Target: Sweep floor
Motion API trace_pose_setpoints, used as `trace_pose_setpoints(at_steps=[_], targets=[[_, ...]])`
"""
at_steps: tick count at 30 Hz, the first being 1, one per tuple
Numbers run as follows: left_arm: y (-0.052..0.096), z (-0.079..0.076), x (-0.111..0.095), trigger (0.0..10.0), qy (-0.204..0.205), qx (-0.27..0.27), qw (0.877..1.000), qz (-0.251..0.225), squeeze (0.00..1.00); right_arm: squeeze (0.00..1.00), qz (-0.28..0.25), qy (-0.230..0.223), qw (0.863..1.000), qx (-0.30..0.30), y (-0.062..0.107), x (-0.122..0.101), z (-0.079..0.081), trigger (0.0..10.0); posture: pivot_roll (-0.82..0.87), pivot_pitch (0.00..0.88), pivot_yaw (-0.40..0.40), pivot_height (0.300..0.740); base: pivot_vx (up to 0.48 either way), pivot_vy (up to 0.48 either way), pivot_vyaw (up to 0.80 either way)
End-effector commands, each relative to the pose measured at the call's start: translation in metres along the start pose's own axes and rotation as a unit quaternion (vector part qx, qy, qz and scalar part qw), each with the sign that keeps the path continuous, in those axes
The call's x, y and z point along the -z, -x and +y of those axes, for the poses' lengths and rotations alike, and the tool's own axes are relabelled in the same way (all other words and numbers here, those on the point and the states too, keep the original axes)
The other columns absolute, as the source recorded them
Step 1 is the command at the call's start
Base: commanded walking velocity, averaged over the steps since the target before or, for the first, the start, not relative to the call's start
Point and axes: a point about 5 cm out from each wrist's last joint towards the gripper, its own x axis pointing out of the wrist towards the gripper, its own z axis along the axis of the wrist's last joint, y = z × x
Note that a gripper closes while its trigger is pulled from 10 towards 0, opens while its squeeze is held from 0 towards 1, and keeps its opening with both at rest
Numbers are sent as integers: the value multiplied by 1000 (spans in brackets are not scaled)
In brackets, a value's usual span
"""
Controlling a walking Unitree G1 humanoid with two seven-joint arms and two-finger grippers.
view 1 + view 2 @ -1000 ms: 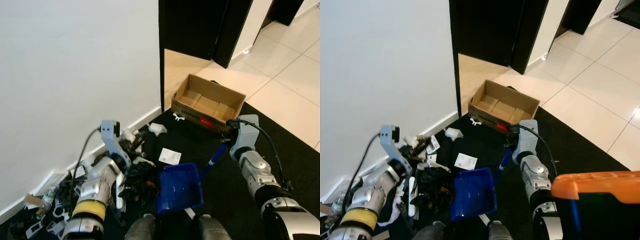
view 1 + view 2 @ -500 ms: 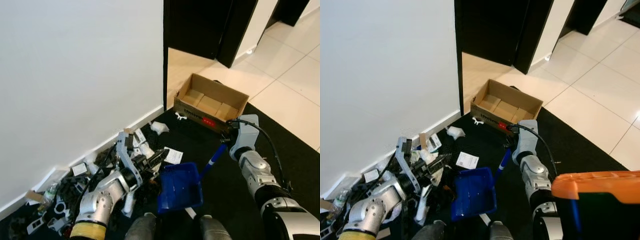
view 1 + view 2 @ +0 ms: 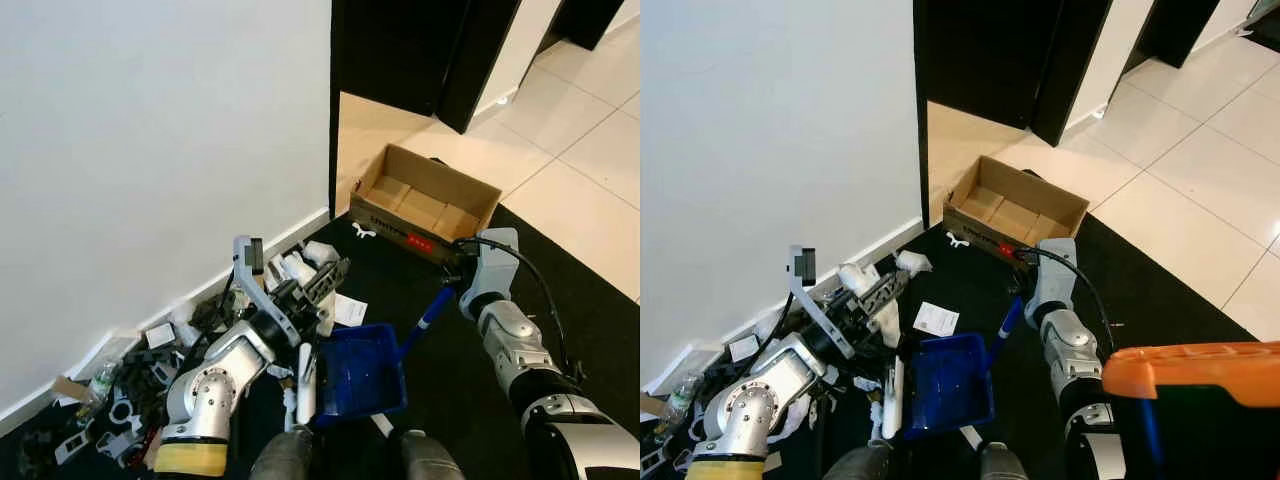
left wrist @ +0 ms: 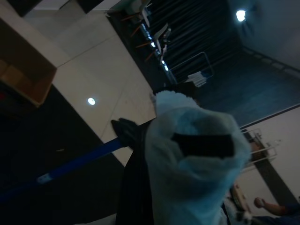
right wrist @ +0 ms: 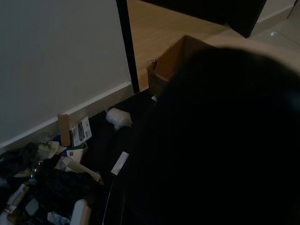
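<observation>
While the blue dustpan sits flat on the black carpet just in front of the robot's feet, the right hand is at the upper end of its blue handle; whether its fingers are closed around it cannot be told, since the wrist camera there is mostly dark. The left hand reaches past the pan's far-left corner, its black fingers closed on a crumpled white wad, which the left wrist view shows wrapped over the fingertips. A white brush handle lies just beside the dustpan's left edge. Along the foot of the white wall spreads a heap of litter: paper scraps, black bits, a small bottle. A flat white paper lies just beyond the pan. Farther off, an open cardboard box stands at the carpet's edge near the dark doorway.
</observation>
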Motion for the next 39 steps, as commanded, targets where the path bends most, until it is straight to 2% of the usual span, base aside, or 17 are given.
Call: trace_pose_setpoints(at_steps=[1, 5, 8, 12, 13, 14, 17, 18, 19, 25, 26, 30, 32, 35, 37, 38, 39], targets=[[-8, -16, 0, 10000, 12, 44, 999, -5, 0, 0, 5, -8, 1000, -5, 1, 4, 4, 10000, 125, 164, -2, 740, 0, 0, 0], [-7, -21, -1, 10000, 0, 54, 998, 14, 0, 0, 5, -8, 1000, -5, 0, 4, 4, 10000, 127, 161, 1, 740, 0, 0, 0], [-3, -24, -11, 10000, -39, 60, 997, 37, 0, 0, 4, -8, 1000, -4, 0, 3, 3, 10000, 128, 160, 3, 740, 0, 0, 0], [7, -26, -47, 10000, -168, 46, 982, 69, 0, 0, 4, -8, 1000, -1, 1, 3, 1, 10000, 132, 160, 6, 740, 0, 0, 0], [7, -26, -47, 10000, -168, 46, 982, 69, 0, 0, 4, -8, 1000, -1, 1, 3, 1, 10000, 132, 160, 6, 740, 0, 0, 0], [12, -29, -82, 10000, -239, 30, 969, 57, 0, 0, 4, -9, 1000, 1, 1, 4, 1, 10000, 135, 161, 8, 740, 0, 0, 0], [15, -34, -102, 10000, -279, 25, 959, 52, 0, 0, 5, -10, 1000, 1, 2, 4, 0, 10000, 139, 163, 7, 740, 0, 0, 0], [20, -39, -122, 10000, -329, 18, 943, 57, 0, 0, 6, -11, 1000, 1, 2, 5, 1, 10000, 144, 168, 8, 740, 0, 0, 0], [20, -39, -122, 10000, -329, 18, 943, 57, 0, 0, 6, -11, 1000, 1, 2, 5, 1, 10000, 144, 168, 8, 740, 0, 0, 0], [25, -47, -157, 10000, -410, -3, 910, 68, 0, 0, 9, -13, 1000, -1, 2, 8, 3, 10000, 148, 182, 7, 740, 0, 0, 0], [25, -47, -157, 10000, -410, -3, 910, 68, 0, 0, 9, -13, 1000, -1, 2, 8, 3, 10000, 148, 182, 7, 740, 0, 0, 0], [26, -38, -165, 10000, -440, -26, 894, 85, 0, 0, 10, -13, 1000, -1, 3, 9, 4, 10000, 144, 186, 9, 740, 0, 0, 0], [24, -19, -166, 10000, -449, -49, 888, 86, 0, 0, 10, -13, 1000, 0, 3, 9, 3, 10000, 137, 192, 10, 740, 0, 0, 0], [23, -11, -164, 10000, -449, -56, 888, 83, 0, 0, 10, -13, 1000, 0, 4, 10, 2, 10000, 137, 192, 10, 740, 0, 0, 0], [19, 12, -153, 10000, -441, -72, 891, 77, 0, 0, 11, -13, 1000, 0, 5, 11, 2, 10000, 134, 220, 6, 740, 0, 0, 0], [19, 12, -153, 10000, -441, -72, 891, 77, 0, 0, 11, -13, 1000, 0, 5, 11, 2, 10000, 134, 220, 6, 740, 0, 0, 0], [17, 23, -145, 10000, -435, -82, 893, 79, 0, 0, 12, -13, 1000, 0, 6, 12, 2, 10000, 128, 231, 8, 740, 0, 0, 0]])
